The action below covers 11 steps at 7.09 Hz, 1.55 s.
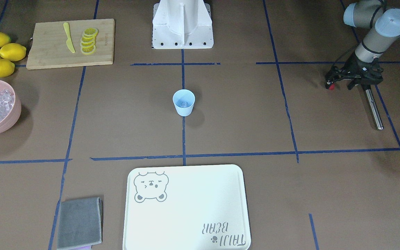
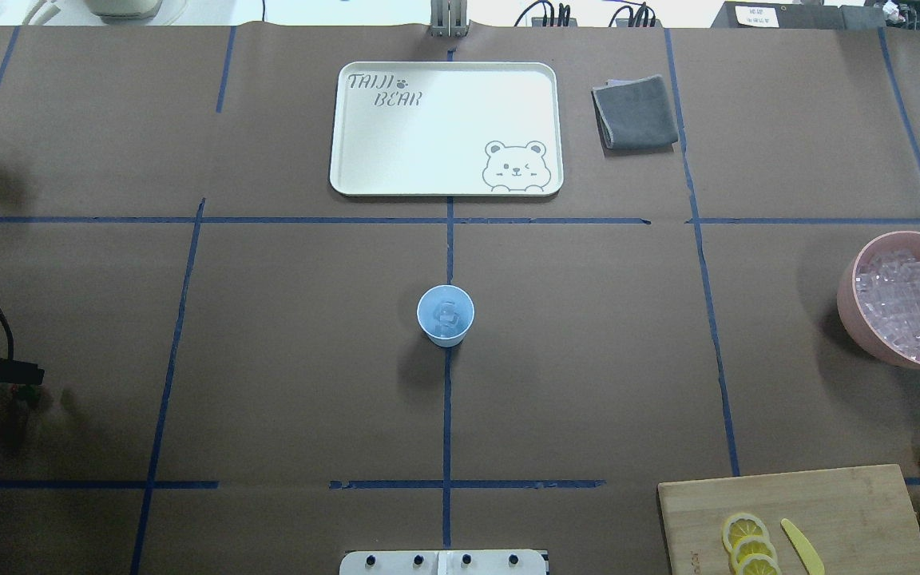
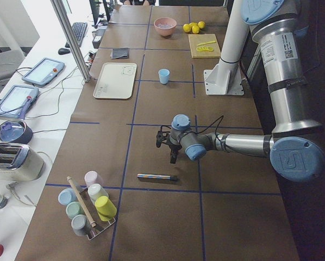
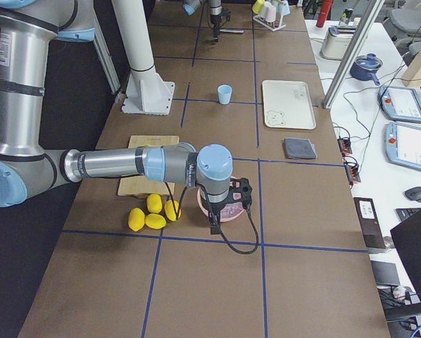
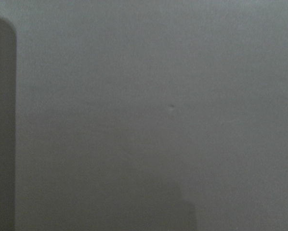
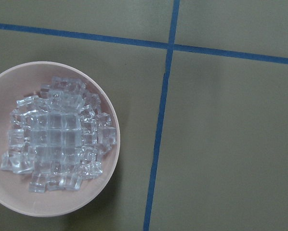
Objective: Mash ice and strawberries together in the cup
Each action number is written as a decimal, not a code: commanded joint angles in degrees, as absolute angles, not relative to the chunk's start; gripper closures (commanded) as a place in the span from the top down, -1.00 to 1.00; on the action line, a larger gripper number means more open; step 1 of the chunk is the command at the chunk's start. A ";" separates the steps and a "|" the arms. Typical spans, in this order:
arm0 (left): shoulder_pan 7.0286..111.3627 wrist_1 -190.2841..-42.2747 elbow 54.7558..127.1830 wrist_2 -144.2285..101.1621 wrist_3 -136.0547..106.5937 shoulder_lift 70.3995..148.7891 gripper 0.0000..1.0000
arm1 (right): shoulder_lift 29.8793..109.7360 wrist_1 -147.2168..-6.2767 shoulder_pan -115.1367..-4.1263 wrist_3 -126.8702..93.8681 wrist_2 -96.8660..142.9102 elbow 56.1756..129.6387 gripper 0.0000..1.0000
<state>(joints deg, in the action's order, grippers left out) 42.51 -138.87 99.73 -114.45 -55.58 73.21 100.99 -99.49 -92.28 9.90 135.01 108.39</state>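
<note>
At mid-bench the cup (image 1: 184, 109) holds a few ice cubes (image 2: 447, 317) but no strawberry I can see, so the mashing is not yet begun, and the left gripper (image 1: 341, 82) and right gripper (image 4: 224, 208) are both apart.

the left arm (image 3: 282, 81) and right arm (image 4: 119, 163) are showing silver tubes and pale blue joint caps. a black cable (image 4: 226, 244) is looping off the right wrist. the left gripper (image 1: 342, 82) is looking black, the base (image 1: 182, 24) white.
</note>
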 commanded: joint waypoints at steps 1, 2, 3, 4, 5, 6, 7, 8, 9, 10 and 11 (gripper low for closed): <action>41.66 -138.87 99.76 -114.43 -55.63 73.13 0.78 | 100.99 -99.49 -92.29 9.93 135.00 108.37 0.99; 41.66 -138.95 99.76 -114.43 -55.63 73.21 0.50 | 100.99 -99.49 -92.29 9.93 135.00 108.37 0.99; 41.66 -138.96 99.76 -114.43 -55.63 73.30 0.04 | 100.99 -99.49 -92.29 10.02 135.00 108.28 0.99; 41.66 -138.96 100.02 -114.43 -55.63 73.30 -0.46 | 100.99 -99.49 -92.29 10.02 135.00 108.28 0.99; 41.57 -138.96 100.19 -114.43 -55.63 73.30 -0.85 | 100.90 -99.49 -92.29 9.93 135.00 108.28 0.99; 41.66 -138.96 100.37 -114.52 -55.63 73.39 -0.97 | 100.90 -99.49 -92.29 9.93 135.00 108.19 0.99; 41.66 -138.87 101.15 -114.52 -55.55 73.30 -1.00 | 100.90 -99.49 -92.29 9.93 135.09 108.28 0.99; 41.75 -138.43 103.25 -114.61 -55.46 73.30 -1.00 | 100.90 -99.49 -92.29 9.84 135.00 108.37 0.99; 41.84 -138.34 103.71 -114.61 -55.46 73.74 -1.00 | 100.90 -99.49 -92.29 9.93 135.09 108.37 0.99; 42.53 -136.51 104.41 -114.87 -55.37 74.35 -1.00 | 100.99 -99.49 -92.29 9.93 135.09 108.37 0.99; 42.71 -127.01 108.07 -114.96 -55.37 78.36 -1.00 | 100.99 -99.49 -92.29 9.84 135.09 108.37 0.99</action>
<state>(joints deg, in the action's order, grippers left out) 42.34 -134.86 104.92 -114.80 -55.41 75.05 100.95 -99.49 -92.28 9.91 135.08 108.36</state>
